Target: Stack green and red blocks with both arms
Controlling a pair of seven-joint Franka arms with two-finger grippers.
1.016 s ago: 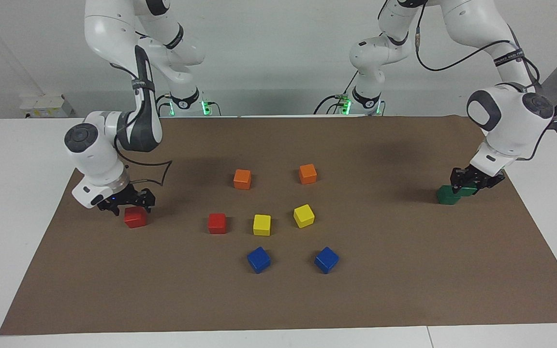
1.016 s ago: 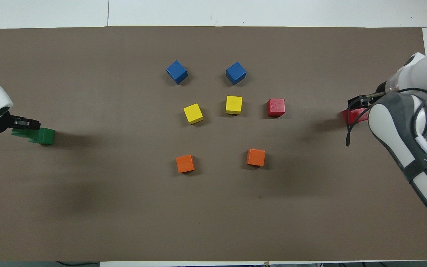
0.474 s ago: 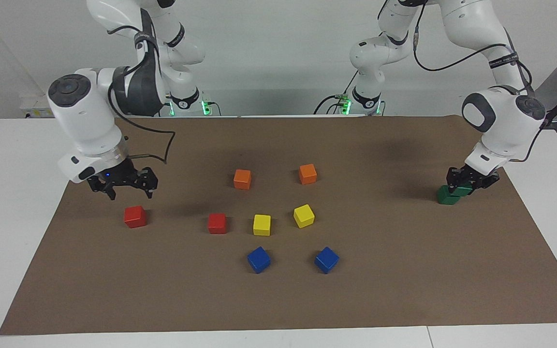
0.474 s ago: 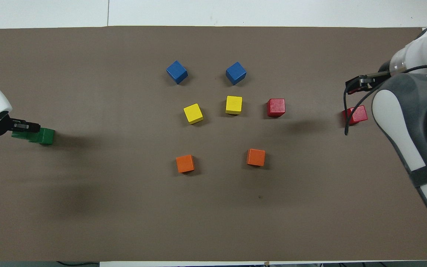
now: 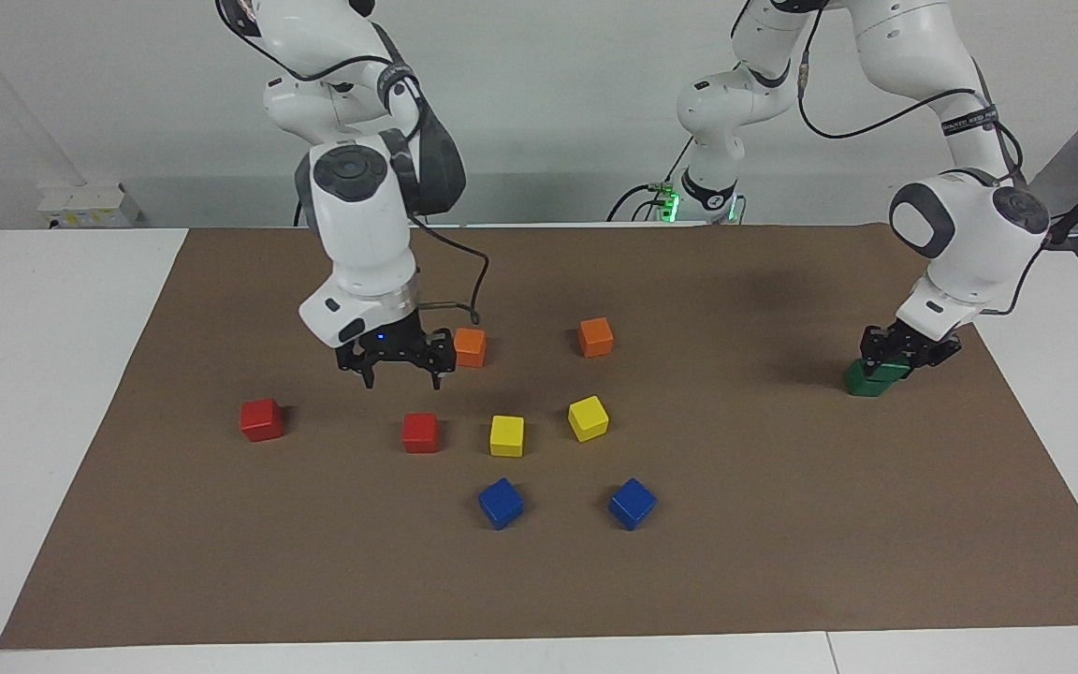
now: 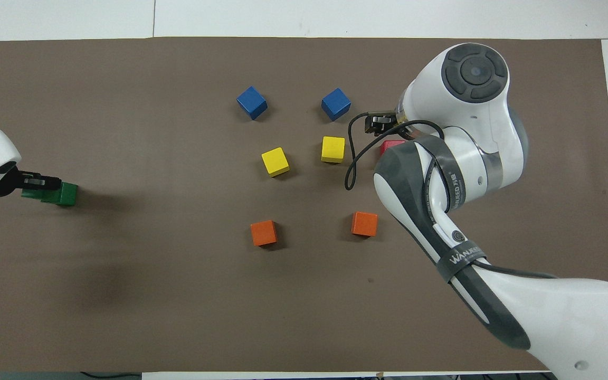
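Right end effector (image 5: pixel 398 363), fingers spread wide, hangs over a red block (image 5: pixel 420 432) to grab it, while left end effector (image 5: pixel 904 348) grips a green block (image 5: pixel 887 371) atop its twin (image 5: pixel 861 384).

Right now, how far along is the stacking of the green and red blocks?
Nothing is finished yet. In hand: the left gripper, jaws shut on the upper green block, holds it on or above the lower green block; the right gripper hangs open over one red block. Left: releasing the greens, and stacking the reds, since the other red block sits apart, toward the right arm's end.
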